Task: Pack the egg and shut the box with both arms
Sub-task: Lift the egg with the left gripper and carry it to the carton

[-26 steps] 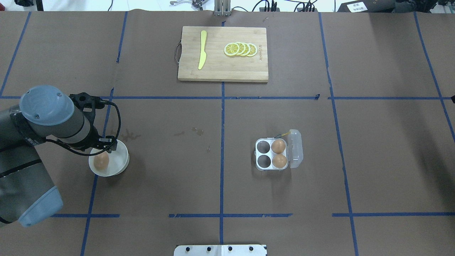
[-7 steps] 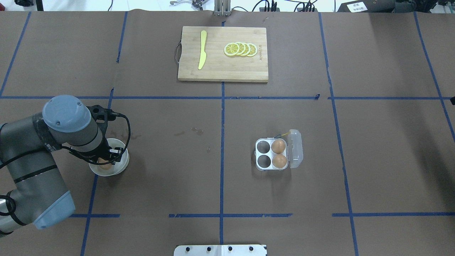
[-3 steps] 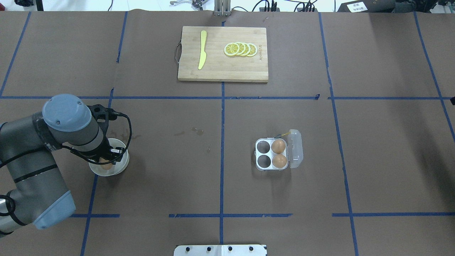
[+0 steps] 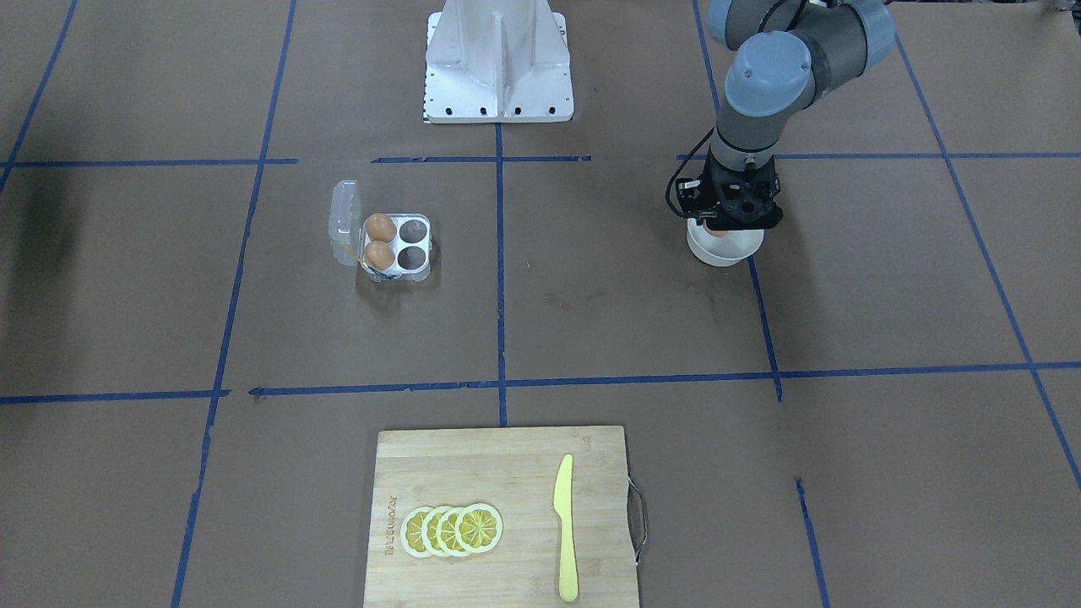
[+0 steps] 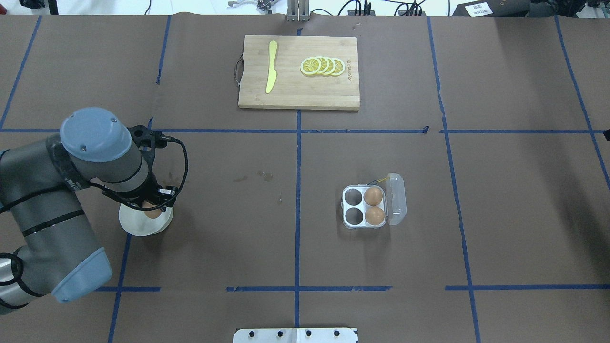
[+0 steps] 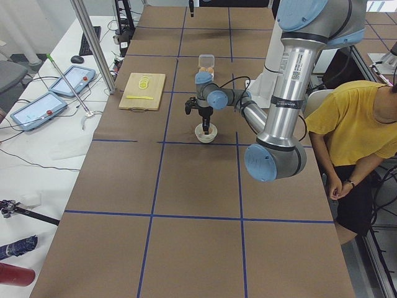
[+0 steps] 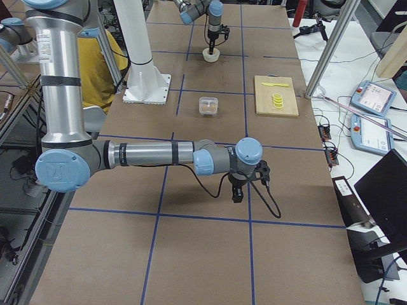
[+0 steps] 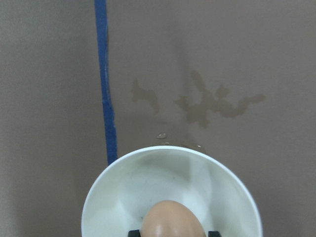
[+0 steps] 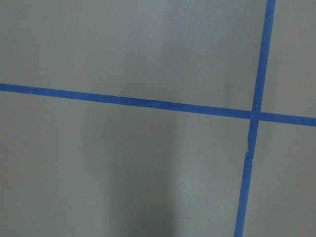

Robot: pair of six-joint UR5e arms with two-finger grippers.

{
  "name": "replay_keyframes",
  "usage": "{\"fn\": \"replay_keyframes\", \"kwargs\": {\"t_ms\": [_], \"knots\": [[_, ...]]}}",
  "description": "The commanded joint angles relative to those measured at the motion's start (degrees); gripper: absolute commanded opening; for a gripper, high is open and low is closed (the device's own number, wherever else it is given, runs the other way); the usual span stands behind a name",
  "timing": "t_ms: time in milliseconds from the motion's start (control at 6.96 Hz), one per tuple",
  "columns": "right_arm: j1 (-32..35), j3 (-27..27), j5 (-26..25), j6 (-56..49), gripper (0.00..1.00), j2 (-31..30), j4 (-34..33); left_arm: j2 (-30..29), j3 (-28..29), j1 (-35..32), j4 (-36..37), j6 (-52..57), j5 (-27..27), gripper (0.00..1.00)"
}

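Claws first, nearest the robot: your left claw (image 4: 719,230) pinches the egg (image 8: 173,221), holding it right over the white bowl (image 5: 136,225) on the robot's left. Your right claw (image 7: 236,190) hangs low over the table (image 9: 98,173) by crossing blue tape lines (image 9: 123,101); you cannot tell whether it is spread or pressed together. Farther out, right of centre, the box (image 5: 344,209) lies with its lid (image 5: 397,199) swung open, and two eggs (image 5: 373,195) fill the cups beside the lid. Farthest, the board (image 5: 295,95) carries a yellow knife (image 5: 271,66) and lemon slices (image 5: 323,66).
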Motion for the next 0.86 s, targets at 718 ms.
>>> {"fn": "replay_keyframes", "kwargs": {"t_ms": [718], "knots": [[-0.09,0.01,0.19,-0.05,1.0,0.09,0.0,-23.5,19.91,5.09,-22.5,-9.96,-2.81,0.0]]}}
